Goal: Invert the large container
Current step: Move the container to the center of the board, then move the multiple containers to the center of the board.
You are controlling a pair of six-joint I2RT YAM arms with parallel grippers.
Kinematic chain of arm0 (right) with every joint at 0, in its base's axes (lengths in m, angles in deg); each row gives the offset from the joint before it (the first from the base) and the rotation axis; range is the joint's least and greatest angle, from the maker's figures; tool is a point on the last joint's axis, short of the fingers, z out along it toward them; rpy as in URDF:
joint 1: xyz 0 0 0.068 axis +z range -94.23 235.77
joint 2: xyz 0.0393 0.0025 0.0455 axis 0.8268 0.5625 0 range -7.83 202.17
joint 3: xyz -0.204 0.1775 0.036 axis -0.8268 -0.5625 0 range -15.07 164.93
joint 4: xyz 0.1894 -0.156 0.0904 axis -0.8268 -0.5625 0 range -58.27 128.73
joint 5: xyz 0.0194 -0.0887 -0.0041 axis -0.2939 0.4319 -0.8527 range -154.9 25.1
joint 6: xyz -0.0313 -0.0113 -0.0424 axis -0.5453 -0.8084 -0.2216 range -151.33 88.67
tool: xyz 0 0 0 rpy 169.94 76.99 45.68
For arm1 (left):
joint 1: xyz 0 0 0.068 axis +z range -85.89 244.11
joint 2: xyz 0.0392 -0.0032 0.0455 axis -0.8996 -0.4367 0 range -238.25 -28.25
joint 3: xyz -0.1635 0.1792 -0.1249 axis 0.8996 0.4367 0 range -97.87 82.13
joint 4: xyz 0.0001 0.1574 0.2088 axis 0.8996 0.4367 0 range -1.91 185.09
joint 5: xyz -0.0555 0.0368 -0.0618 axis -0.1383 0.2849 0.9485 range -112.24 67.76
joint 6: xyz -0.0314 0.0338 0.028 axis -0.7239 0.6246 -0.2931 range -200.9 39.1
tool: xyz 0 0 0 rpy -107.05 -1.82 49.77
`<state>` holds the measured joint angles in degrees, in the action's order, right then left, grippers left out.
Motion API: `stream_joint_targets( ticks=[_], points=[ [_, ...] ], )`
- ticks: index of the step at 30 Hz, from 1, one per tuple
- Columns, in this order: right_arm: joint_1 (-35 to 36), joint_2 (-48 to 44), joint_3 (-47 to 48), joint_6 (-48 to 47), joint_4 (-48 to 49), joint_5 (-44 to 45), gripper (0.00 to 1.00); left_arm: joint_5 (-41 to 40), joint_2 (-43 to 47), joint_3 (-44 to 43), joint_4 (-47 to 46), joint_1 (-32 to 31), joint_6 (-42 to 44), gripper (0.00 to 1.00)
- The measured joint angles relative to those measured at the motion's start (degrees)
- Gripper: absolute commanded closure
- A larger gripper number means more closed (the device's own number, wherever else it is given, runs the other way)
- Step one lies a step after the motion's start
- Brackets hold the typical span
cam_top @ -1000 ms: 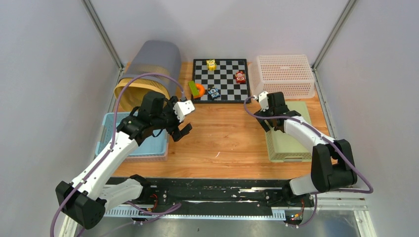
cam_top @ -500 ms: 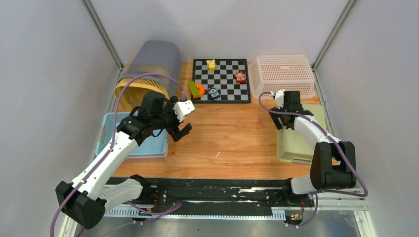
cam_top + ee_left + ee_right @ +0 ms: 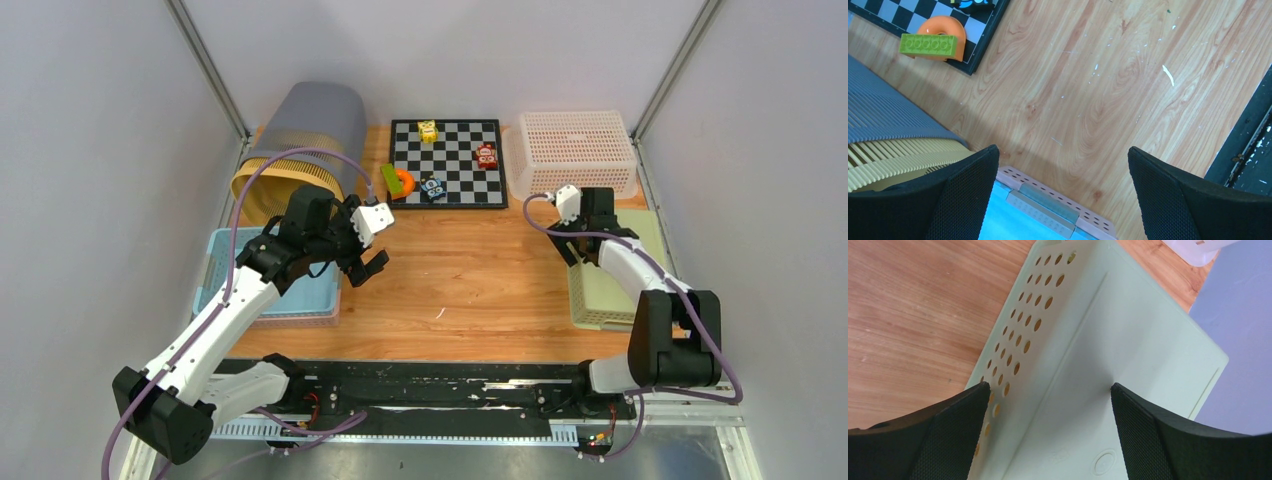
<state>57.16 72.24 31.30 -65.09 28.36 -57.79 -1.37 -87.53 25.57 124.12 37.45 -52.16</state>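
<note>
A pale green perforated container lies upside down at the right of the table. Its smooth bottom and holed side wall face my right wrist camera. My right gripper is open at the container's far end, and its jaws straddle the edge between wall and bottom. My left gripper is open and empty, hovering over the right rim of a blue basket. In the left wrist view mostly wood lies between its fingers.
A big grey and yellow ribbed bin lies on its side at the back left, also in the left wrist view. A checkerboard holds small toys, with a green brick on an orange ring. A white basket stands upside down at the back right.
The green container has stayed flat and upside down, shifting right. My right gripper moved right with it. The left arm has not moved.
</note>
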Motion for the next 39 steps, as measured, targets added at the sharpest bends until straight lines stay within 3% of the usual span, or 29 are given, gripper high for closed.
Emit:
stream_joint_targets(
  ticks=[12, 19, 24, 29, 34, 39],
  points=[
    [-3.7, -1.6, -1.0, -4.3, -0.4, -2.2, 0.06, 0.2, 0.0, -0.1, 0.3, 0.0, 0.0, 0.00],
    [-3.1, -9.3, 3.2, -4.1, -10.9, -11.6, 0.02, -2.5, -0.5, -7.0, 5.7, 0.0, 1.6, 0.00],
    [3.3, -19.9, 9.2, -2.0, -14.6, -19.1, 0.01, -10.3, -1.0, -10.5, 8.7, 0.0, 0.9, 0.00],
    [12.2, -27.7, 10.7, 1.0, -16.5, -25.2, 0.01, -18.6, -1.3, -7.6, 11.7, 0.0, 0.4, 0.00],
    [19.6, -29.1, 10.8, 3.3, -18.4, -26.9, 0.01, -23.6, -3.1, -4.1, 15.0, 0.2, -1.0, 0.00],
    [22.4, -28.4, 10.7, 4.1, -18.8, -26.9, 0.01, -21.7, -6.0, -3.4, 16.1, 4.3, -2.6, 0.00]
  ],
)
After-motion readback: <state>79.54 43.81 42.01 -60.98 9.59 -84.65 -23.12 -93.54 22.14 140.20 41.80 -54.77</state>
